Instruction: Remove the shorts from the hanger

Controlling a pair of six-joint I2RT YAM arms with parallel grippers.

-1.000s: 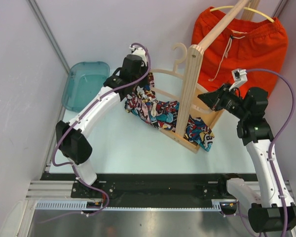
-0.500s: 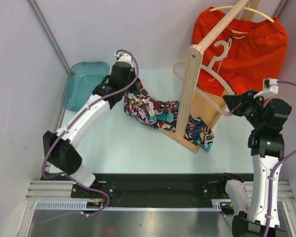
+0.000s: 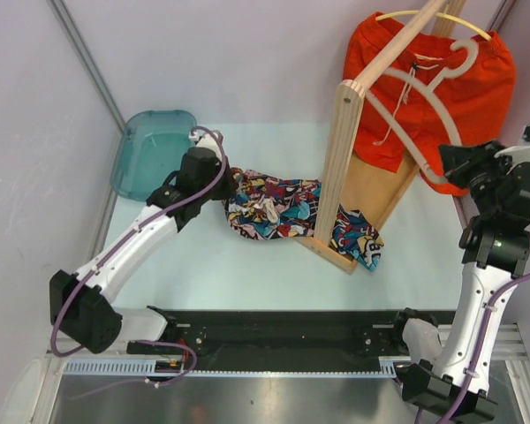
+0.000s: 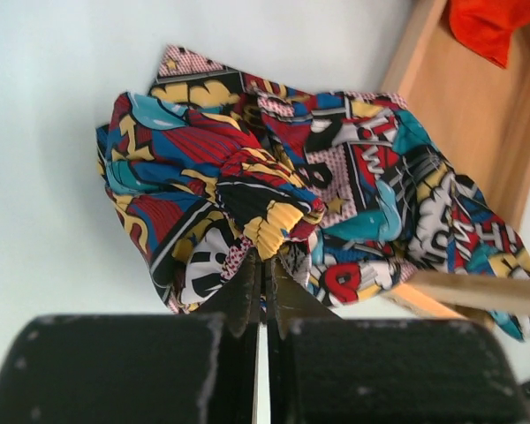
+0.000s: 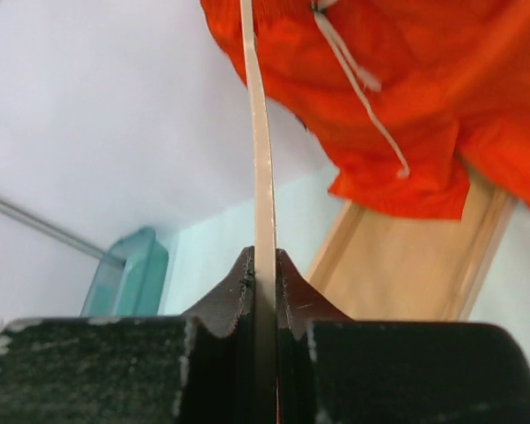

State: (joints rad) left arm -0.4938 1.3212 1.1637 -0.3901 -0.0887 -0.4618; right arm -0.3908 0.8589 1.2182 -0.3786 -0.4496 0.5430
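Top external view: comic-print shorts (image 3: 278,208) lie freed on the surface (image 3: 247,265) at centre, left pincer (image 4: 263,265) clenched on them; right pincer (image 5: 263,265) clamps the bare hanger (image 5: 259,132); orange shorts (image 3: 477,97), upper right, not yet removed.

A teal tray (image 3: 124,172) sits on the pale table (image 3: 230,261), just left of the left gripper (image 3: 223,177) and slightly beyond it. A wooden rack (image 3: 371,190) stands between that gripper and the right gripper (image 3: 442,162). It has 2 upright posts (image 3: 338,159), well to the right of the left gripper. It also has 1 slanted rail (image 3: 397,44) that climbs from the near post's top and passes left of and beyond the right gripper. In the right wrist view, the rack's flat board (image 5: 406,265) lies ahead and to the right, and the tray is farther ahead on the left. White walls (image 3: 35,132) close in 3 sides.
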